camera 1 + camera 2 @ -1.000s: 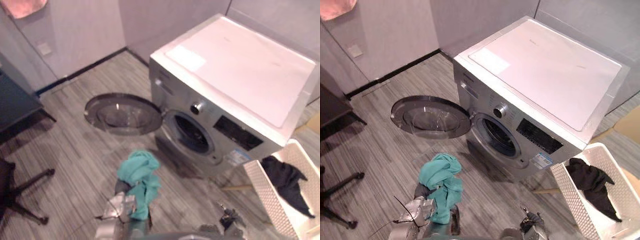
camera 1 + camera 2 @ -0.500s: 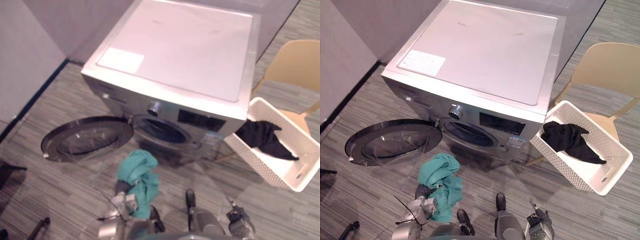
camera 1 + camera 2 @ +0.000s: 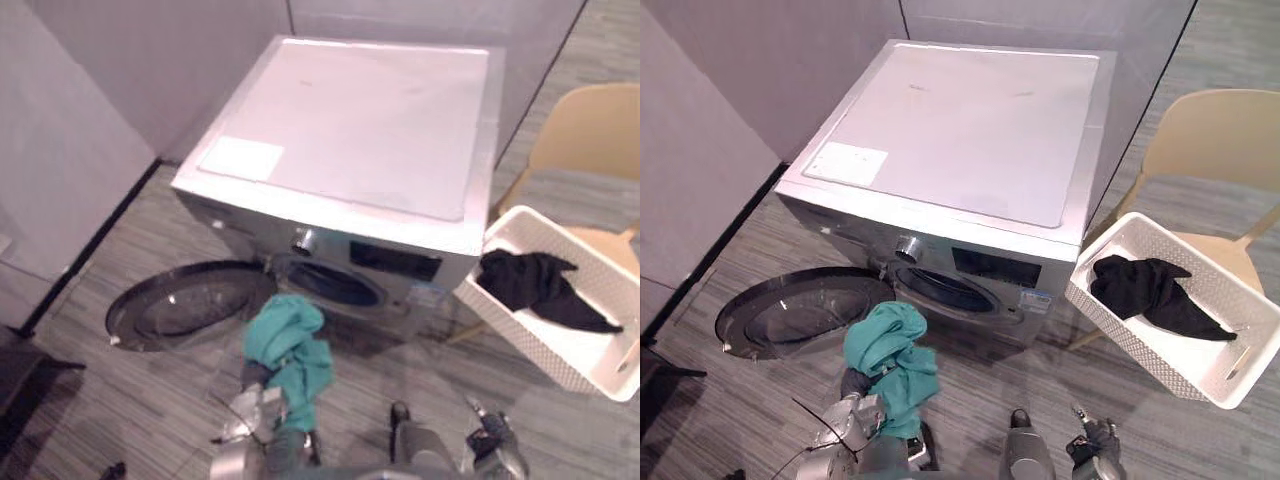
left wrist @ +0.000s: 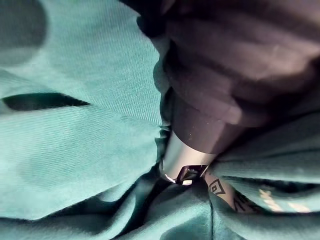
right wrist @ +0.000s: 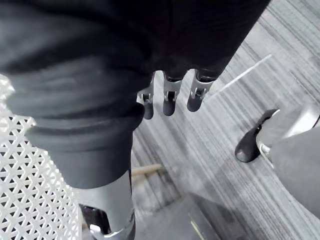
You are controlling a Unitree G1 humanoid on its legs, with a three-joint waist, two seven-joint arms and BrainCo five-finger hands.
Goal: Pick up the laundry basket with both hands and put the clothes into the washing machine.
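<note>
From my feed the grey striped plank floor carries everything. The washing machine stands on it in the far corner where two walls meet, with its round door swung wide open, low over the planks on the left. Just right of the machine a tan chair stands on the floor. A white perforated basket rests on the chair's seat, with a black garment inside.

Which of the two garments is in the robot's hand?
The teal garment, gripped by the left hand; the black garment lies in the white basket.
</note>
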